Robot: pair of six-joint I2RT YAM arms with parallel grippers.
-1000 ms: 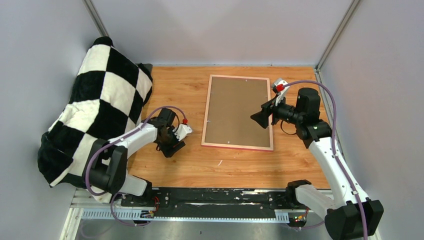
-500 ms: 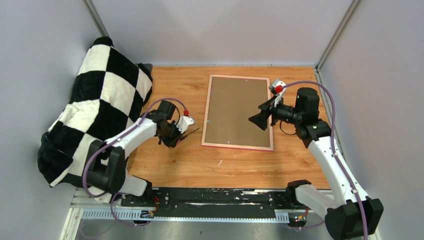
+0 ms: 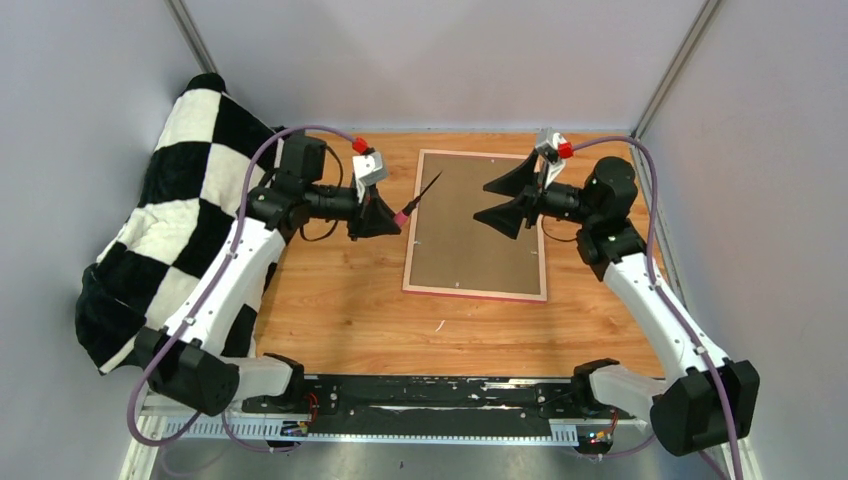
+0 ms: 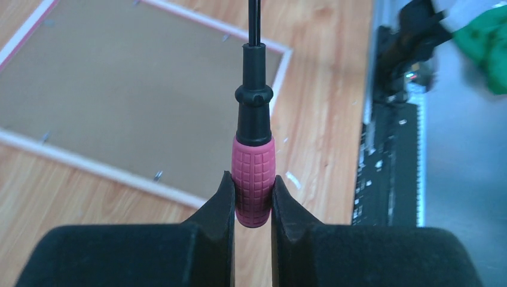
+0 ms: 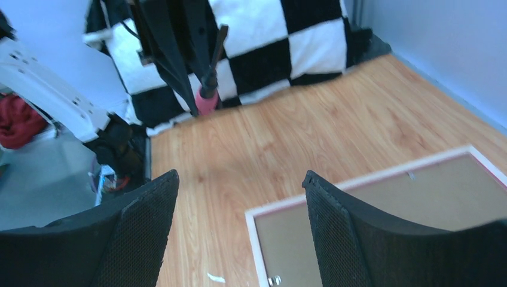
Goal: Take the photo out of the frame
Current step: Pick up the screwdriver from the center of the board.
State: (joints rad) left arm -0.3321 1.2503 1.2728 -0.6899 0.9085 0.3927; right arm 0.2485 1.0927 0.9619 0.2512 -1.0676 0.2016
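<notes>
Left hand (image 3: 384, 216) higher; ribbed pink screwdriver (image 4: 253, 173)

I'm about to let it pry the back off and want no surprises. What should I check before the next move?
1. Screwdriver clamped in left tool by its pink handle: ok.
2. Right tool open, holding nothing: ok.
3. Frame lying flat, back side up: ok.
4. Backing board in place, tabs visible along its edge: ok.
5. Screwdriver tip lined up with a tab: cannot tell.
6. Photo under the board: cannot tell, hidden.
</notes>
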